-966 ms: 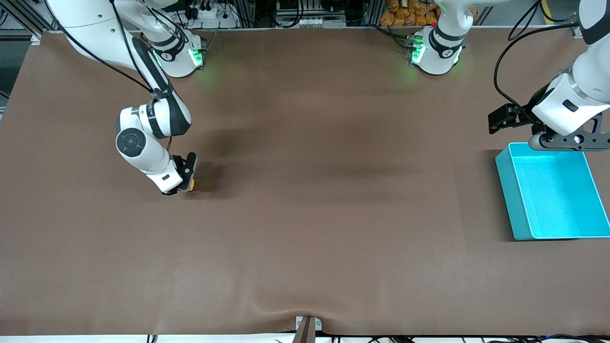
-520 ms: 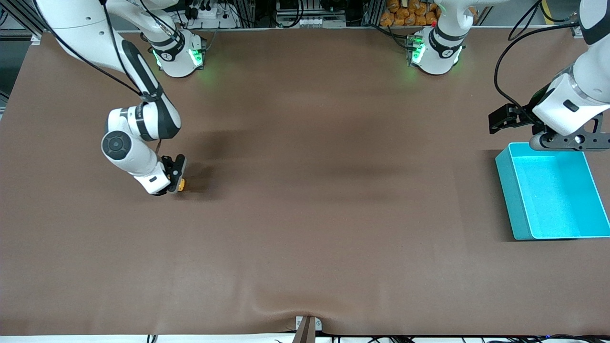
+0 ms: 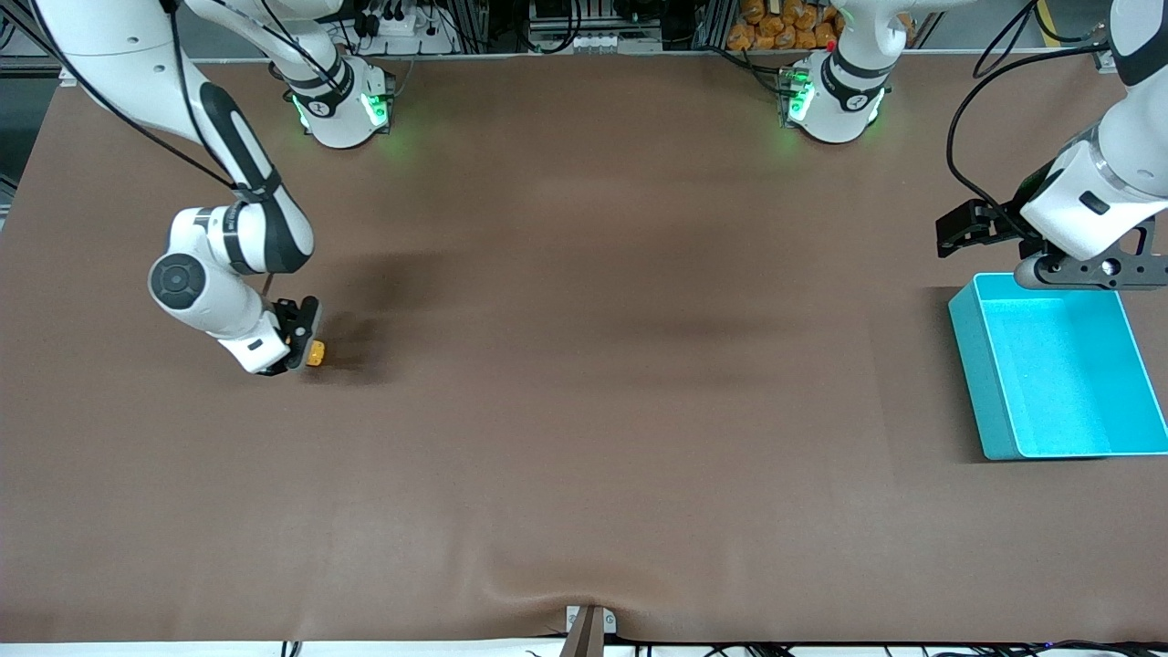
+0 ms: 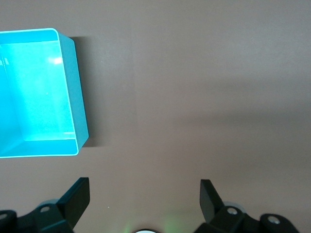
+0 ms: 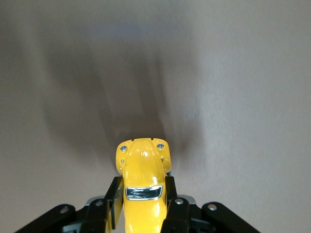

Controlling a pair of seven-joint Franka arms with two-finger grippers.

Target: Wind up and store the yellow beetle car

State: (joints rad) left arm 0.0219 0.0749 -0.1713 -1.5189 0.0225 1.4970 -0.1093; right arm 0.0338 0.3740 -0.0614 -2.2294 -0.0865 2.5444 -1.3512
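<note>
Right hand (image 3: 294,351) clamped on yellow beetle car (image 5: 142,187), low near the right arm's table edge; keep wheels pressed down while dragging. Left hand (image 4: 143,204) waits apart by turquoise bin (image 3: 1058,374).

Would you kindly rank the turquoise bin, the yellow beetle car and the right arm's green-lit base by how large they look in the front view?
Largest to smallest:
1. turquoise bin
2. right arm's base
3. yellow beetle car, partly hidden in the right gripper, whose jaws are shut on it.

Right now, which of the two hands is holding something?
The right hand, low over the table's right-arm end, is shut on the car. The left hand waits open and empty beside the bin.
</note>
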